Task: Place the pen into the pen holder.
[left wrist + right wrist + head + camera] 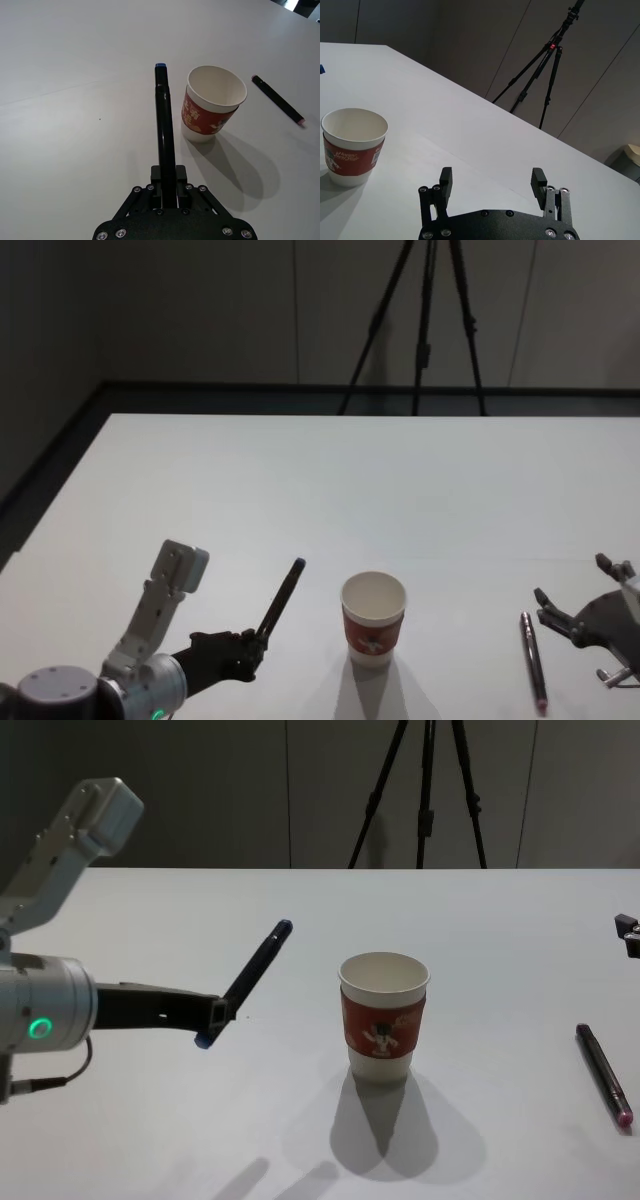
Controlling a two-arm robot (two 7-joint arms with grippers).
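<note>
Nearest the robot, the left pincer (pixel 215 1013) is clamped on a slim black pen with blue ends (pixel 250 975). The pen is held clear of the white table (pixel 300 490) and slants up and forward toward the cup, with its lower end poking out just below the grip. Just to the right stands the pen holder, a white paper cup with a red cardboard sleeve (pixel 383 1015). It is upright and empty, with its mouth open, and the pen is beside it and not touching.

The step in hand looks like the carry-over and drop. To do it well, the arm should probably:
- lift the pen until its lower end clears the rim;
- swing it nearer upright and centre it over the mouth;
- lower it and let go only once that end is well inside.

A paper cup is likely light, so a knock on the rim could tip it. The pen is longer than the cup and will probably lean on the rim.

To the right of the cup and well apart from it lies a second dark pen with a pink tip (pixel 533 660). Beside it the right pincer (pixel 492 177) hangs open and empty.

Bare table lies between pen and cup, so the path is free. The left table edge runs out beyond the left arm, and the far edge is well beyond the cup. Past the far edge stands a black tripod (pixel 425 320), out of the way.
</note>
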